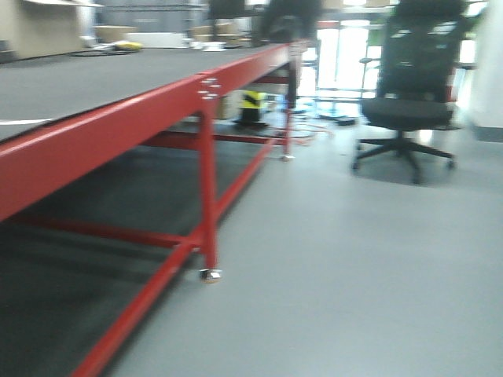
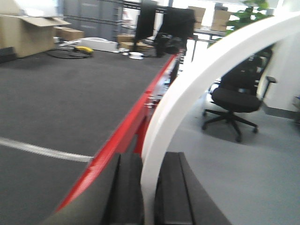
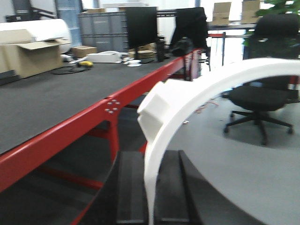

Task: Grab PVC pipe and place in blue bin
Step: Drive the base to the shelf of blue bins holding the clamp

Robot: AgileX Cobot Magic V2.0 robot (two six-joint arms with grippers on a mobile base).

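The left gripper (image 2: 149, 187) is closed, its two black fingers (image 2: 125, 192) pressed against either side of a curved white pipe (image 2: 197, 79) that arcs up and to the right. The right gripper (image 3: 151, 187) is clamped the same way, black fingers (image 3: 130, 187) flanking a pipe bend (image 3: 187, 101).

Long table (image 1: 94, 78) down the left: red steel frame, dark grey top, dark matting on the lower shelf too. Pale grey floor (image 1: 354, 275) to the right, shining softly in the daylight. Black mesh office chair (image 1: 409, 102) parked there, well apart from the table. Bright glazing (image 1: 346, 55) behind, blown out white. Far end of the tabletop is busy: black monitor (image 3: 140, 26), grey crates (image 3: 101, 28), open cardboard box (image 3: 28, 58), big white roll (image 3: 42, 30). Green plant (image 2: 246, 16) up in the corner.
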